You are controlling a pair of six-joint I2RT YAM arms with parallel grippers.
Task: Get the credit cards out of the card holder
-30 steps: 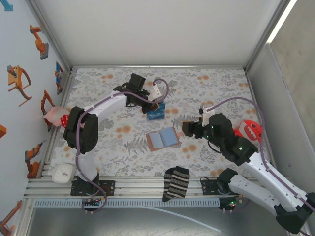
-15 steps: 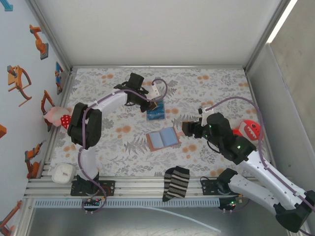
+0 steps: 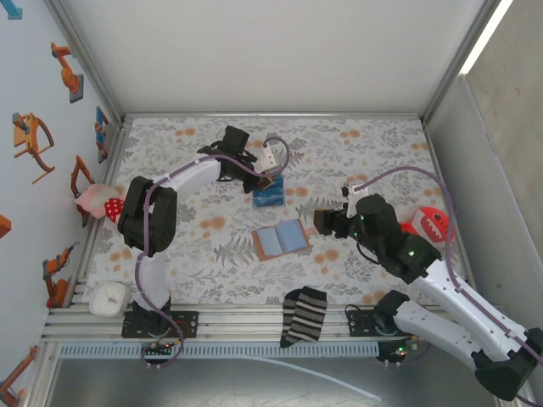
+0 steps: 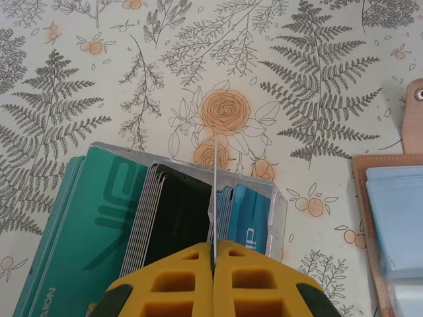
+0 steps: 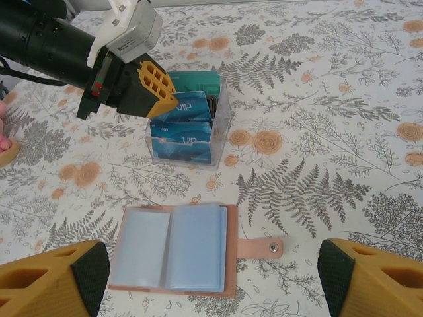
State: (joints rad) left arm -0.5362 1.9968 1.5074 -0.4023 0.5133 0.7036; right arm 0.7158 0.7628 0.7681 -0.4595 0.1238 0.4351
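card holder (image 5: 172, 247): matt tan leather-look shell, glossy light-blue plastic sleeves. credit cards (image 5: 182, 148): smooth glossy plastic, in clear hard-plastic box (image 5: 221, 115). desk (image 5: 344, 132): matt printed cover. right tool fingers (image 5: 39, 281): matt yellow plastic, black rubbery pads. sock (image 3: 304, 315): striped knit.

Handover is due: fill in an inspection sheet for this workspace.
Surface: floral cloth, flat.
Job's things: card holder lies open; credit cards stand in a clear box beyond it.
Clutter: striped sock, red toy, white object at the edges.
Grippers: left gripper shut on a card edge-on over the box; right gripper open beside the holder.
Cables: purple cable looping along each arm.
Surroundings: sticker wall on the left.
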